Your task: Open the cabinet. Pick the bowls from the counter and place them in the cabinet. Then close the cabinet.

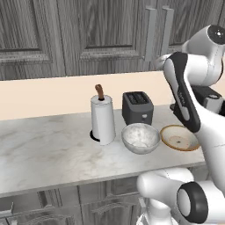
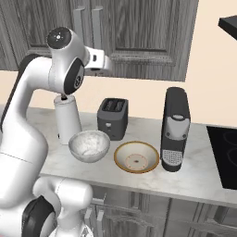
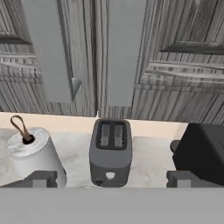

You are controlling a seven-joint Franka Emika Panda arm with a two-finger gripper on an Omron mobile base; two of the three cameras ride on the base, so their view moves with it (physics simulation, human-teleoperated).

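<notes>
Here the cabinet (image 2: pixel 139 37) hangs shut on the far wall above the surface (image 1: pixel 48 154), its two raised-panel doors meeting at a centre seam with the two long grey bar handles (image 3: pixel 46 48) just either side of it. The fingers (image 3: pixel 109 179) are spread wide and hold nothing; in the hand view the two dark tips stand far apart at the bottom, facing the handles from a little way off and not touching them. Both bowls sit on the pale marble-look slab near its front edge: the speckled grey-white bowl (image 1: pixel 140 138) lies just in front of the dark toaster (image 1: pixel 137 107), and the tan bowl (image 1: pixel 179 137) with the brown rim lies close beside it to the right, apart from it. A paper towel roll (image 1: pixel 103 118) stands upright to the left of the toaster, near the speckled bowl. In the right base view a black coffee machine (image 2: pixel 176 129) stands right of the tan bowl, and the white arm (image 2: pixel 28 115) rises on the left with its hand raised toward the doors
</notes>
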